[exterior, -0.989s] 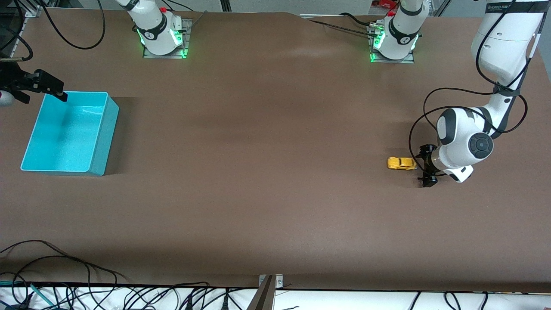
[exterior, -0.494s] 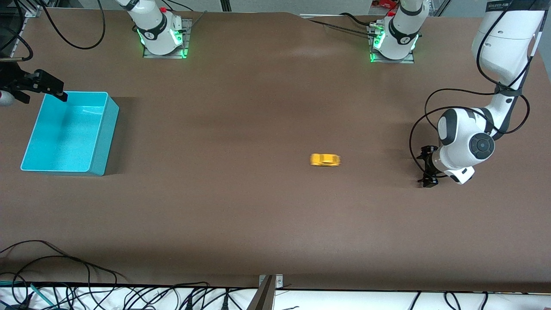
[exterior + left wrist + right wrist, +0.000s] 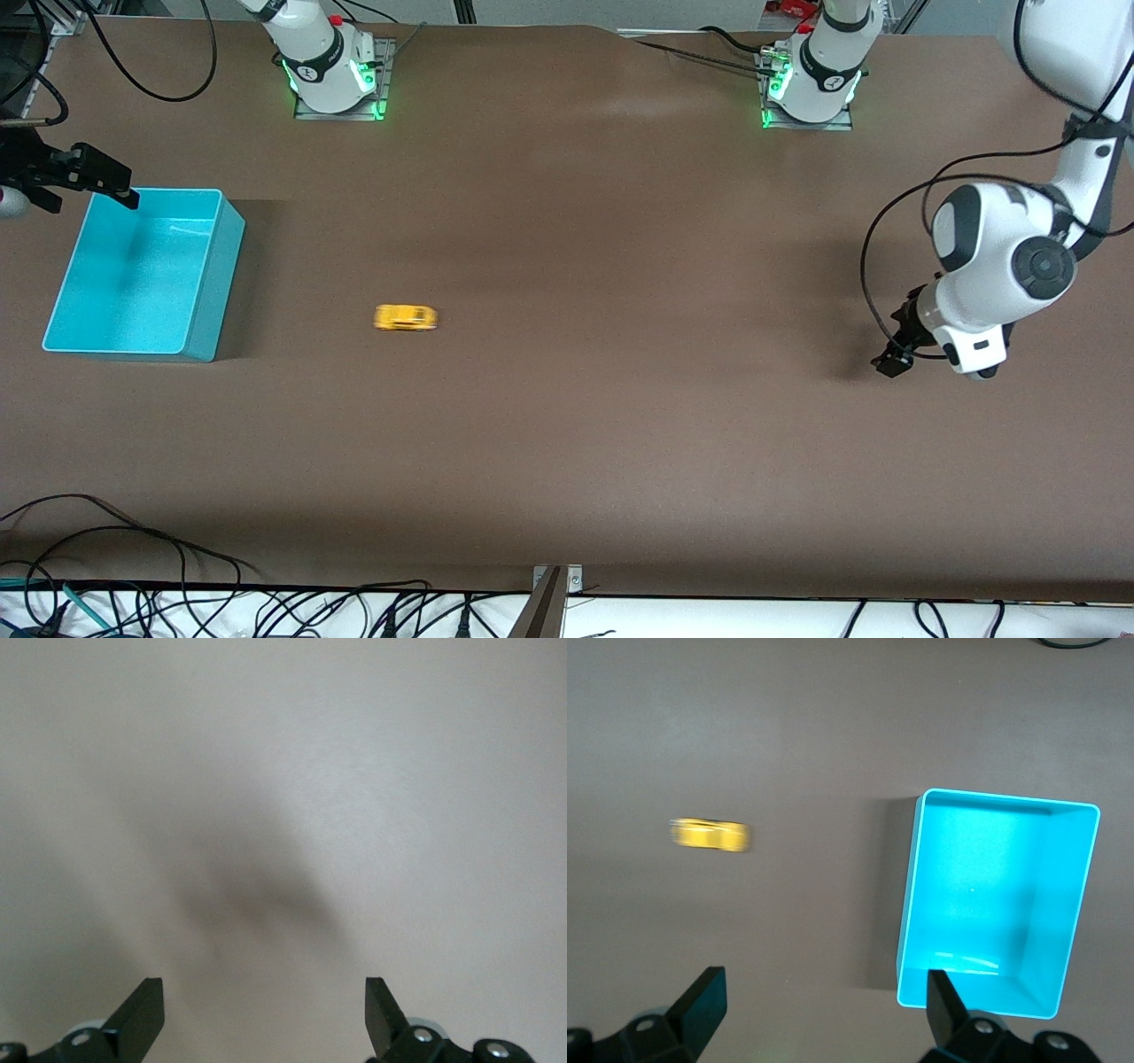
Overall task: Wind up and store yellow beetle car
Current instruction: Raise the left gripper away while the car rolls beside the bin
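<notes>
Your right gripper hangs over the table just by the bin's corner, at the right arm's end of the table. Its two fingers are spread wide apart and hold nothing. The bin is turquoise and open on top, and you can see its bare floor. The car is small and yellow. It sits on the brown table near the bin, a bit toward the left arm's end from it, and it does not touch the bin. It looks smeared in both the front view and the right wrist view. No gripper is touching the car. Your left gripper is well apart from the car, raised over the table at the left arm's end. Its fingers are spread wide too, and there is nothing between them, only bare table with a dark shadow on it. The two arm bases, with green lights on them, stand along the table edge farthest from the front camera.
</notes>
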